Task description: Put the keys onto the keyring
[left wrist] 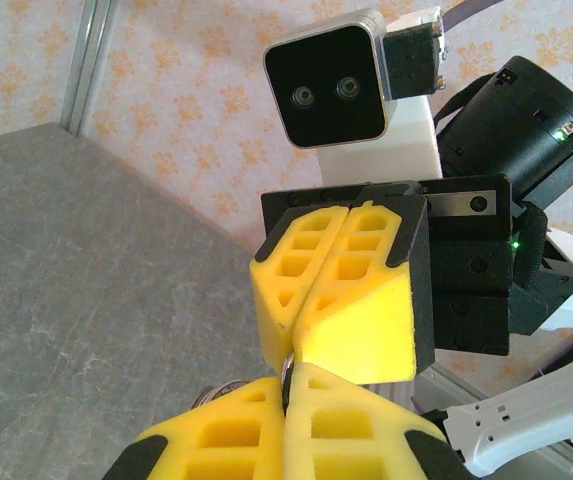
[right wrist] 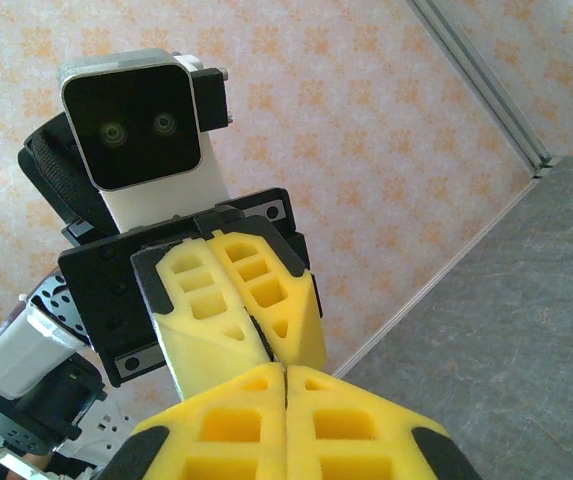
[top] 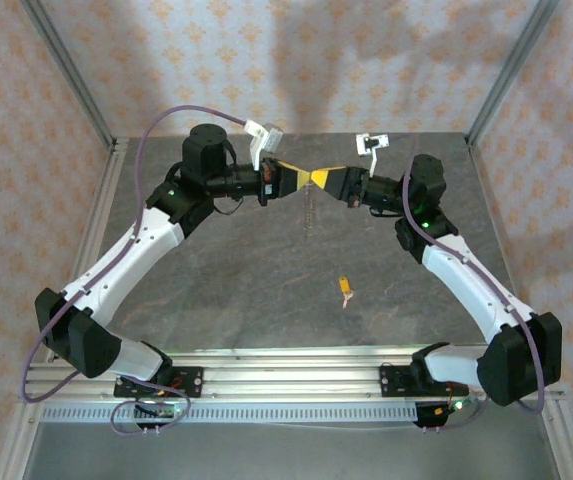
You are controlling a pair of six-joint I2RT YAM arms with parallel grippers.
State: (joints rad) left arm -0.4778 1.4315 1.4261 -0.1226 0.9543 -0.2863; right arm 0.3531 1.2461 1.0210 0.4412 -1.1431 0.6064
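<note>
Hanging pinched between the left gripper (top: pixel 304 176) and right gripper (top: pixel 321 179), both squeezed shut tip to tip, is the keyring (top: pixel 311 212). The key (top: pixel 344 289) lies on the desk (top: pixel 216 290) closer to the robot, nearer the right arm, pointing near-to-far.

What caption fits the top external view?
Left gripper and right gripper, both shut, meet tip to tip above the table; the keyring dangles beneath them, one orange-headed key lies loose.

Top cam high behind bases, looking down on whole grey stone-look table (top: pixel 266 290); wrist cams close-up, facing each other, sharing yellow-fingered left gripper (top: pixel 303 178) and right gripper (top: pixel 323 179) tip-to-tip near far edge.
</note>
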